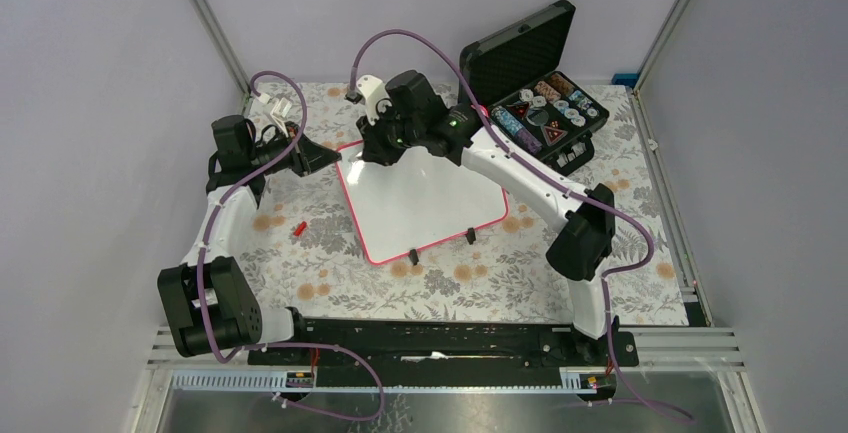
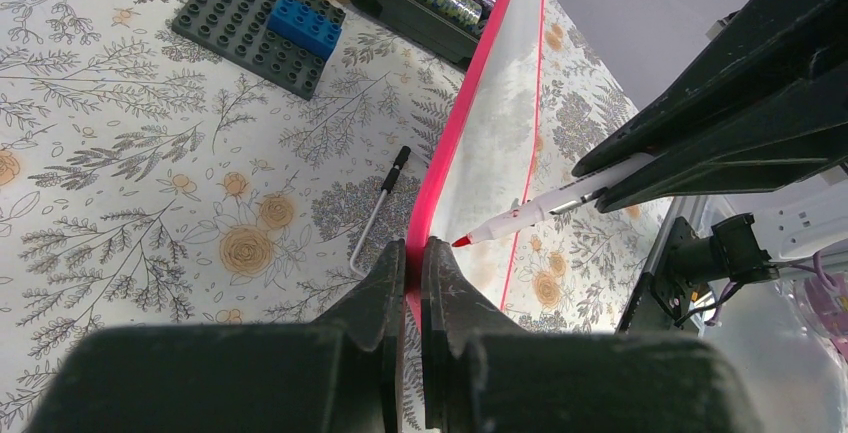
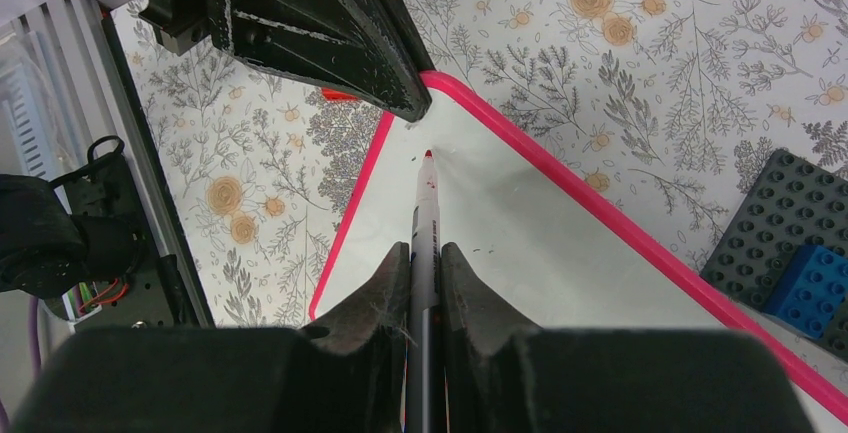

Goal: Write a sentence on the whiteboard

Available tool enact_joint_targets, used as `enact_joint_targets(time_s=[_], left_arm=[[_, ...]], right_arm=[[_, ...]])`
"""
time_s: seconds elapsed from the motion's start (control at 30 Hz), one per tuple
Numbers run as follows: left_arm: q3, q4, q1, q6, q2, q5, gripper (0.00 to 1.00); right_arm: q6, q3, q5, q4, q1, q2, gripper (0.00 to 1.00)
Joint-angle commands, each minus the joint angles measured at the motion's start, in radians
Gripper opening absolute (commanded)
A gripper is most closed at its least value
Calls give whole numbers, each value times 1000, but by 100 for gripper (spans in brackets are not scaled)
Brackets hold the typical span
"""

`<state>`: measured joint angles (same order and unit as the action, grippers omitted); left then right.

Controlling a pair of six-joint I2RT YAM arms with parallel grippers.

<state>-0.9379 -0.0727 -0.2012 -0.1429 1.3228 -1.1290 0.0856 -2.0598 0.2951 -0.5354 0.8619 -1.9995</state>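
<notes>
The whiteboard [image 1: 430, 203], white with a thin red-pink frame, stands propped on the floral table. My left gripper [image 1: 335, 158] is shut on the frame at the far left corner; the left wrist view shows its jaws [image 2: 413, 253] pinching the pink frame [image 2: 470, 113]. My right gripper [image 1: 378, 148] is shut on a white marker [image 3: 424, 203]. The marker's red tip [image 3: 427, 155] is at the board's surface [image 3: 520, 243] near that corner, close to the left fingers [image 3: 330, 23]. I cannot tell if the tip touches. No red sentence shows on the board.
An open black foam-lined case [image 1: 540, 103] with chips stands at the back right. A small red cap [image 1: 299, 228] lies left of the board. A grey brick plate with blue bricks [image 2: 262, 28] and an Allen key [image 2: 378, 213] lie behind the board.
</notes>
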Motion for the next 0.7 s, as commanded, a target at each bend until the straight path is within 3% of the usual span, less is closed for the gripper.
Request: enact_joint_targets(time_s=[0.0,0.67], left_arm=[[13,30,9,51,-28,23,0],[11,19,9,62,-26,26,0]], right_arm=[[17,-33,-26,1,9,-14,0],[21,106,-4,5,9,46,0]])
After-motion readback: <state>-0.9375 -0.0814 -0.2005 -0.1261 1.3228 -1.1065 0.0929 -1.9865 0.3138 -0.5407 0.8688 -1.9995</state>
